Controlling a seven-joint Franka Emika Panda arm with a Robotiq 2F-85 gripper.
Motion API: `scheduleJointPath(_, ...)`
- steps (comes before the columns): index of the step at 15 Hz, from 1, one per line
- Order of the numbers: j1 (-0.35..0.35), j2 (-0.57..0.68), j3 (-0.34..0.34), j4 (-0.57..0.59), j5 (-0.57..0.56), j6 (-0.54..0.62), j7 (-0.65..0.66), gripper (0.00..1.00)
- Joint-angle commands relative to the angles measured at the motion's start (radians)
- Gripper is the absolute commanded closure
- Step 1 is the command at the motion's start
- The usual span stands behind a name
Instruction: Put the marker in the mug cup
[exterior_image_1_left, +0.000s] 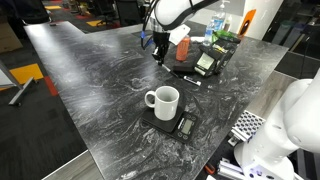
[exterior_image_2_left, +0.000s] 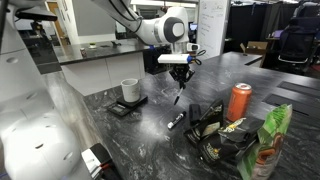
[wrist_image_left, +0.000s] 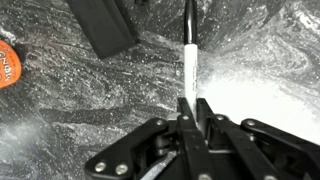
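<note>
- Marker (wrist_image_left: 189, 55): we see the hand (wrist_image_left: 190, 106) closed on its end, the barrel sticking straight out past the fingertips.
- We see it above the tabletop (exterior_image_2_left: 150, 135), well apart from the white mug (exterior_image_2_left: 130, 90).

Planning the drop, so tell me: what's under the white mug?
The white mug stands on a flat black pad lying on the marbled table. The pad's middle is hidden by the mug's base.

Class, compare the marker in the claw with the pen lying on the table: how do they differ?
Pose: the marker stands upright; the pen lies flat on the table. State: the marker is pinched in the claw; the pen lies free. Both are slim writing tools.
</note>
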Motion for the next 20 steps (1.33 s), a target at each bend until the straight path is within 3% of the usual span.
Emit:
scheduleJointPath(1,-0.003,-0.022,0.003,-0.019,0.001,0.017,-0.007,0.90)
scheduleJointPath(6,-0.002,-0.059,0.003,-0.053,0.001,0.031,-0.011,0.90)
scheduleJointPath(7,-0.002,-0.059,0.003,-0.055,0.001,0.033,-0.011,0.97)
scheduleJointPath(10,0.019,-0.070,0.029,-0.059,-0.044,0.063,-0.003,0.97)
scheduleJointPath(15,0.067,-0.110,0.085,-0.095,-0.094,0.184,0.016,0.97)
scheduleJointPath(20,0.083,-0.210,0.119,-0.169,-0.137,0.371,0.133,0.97)
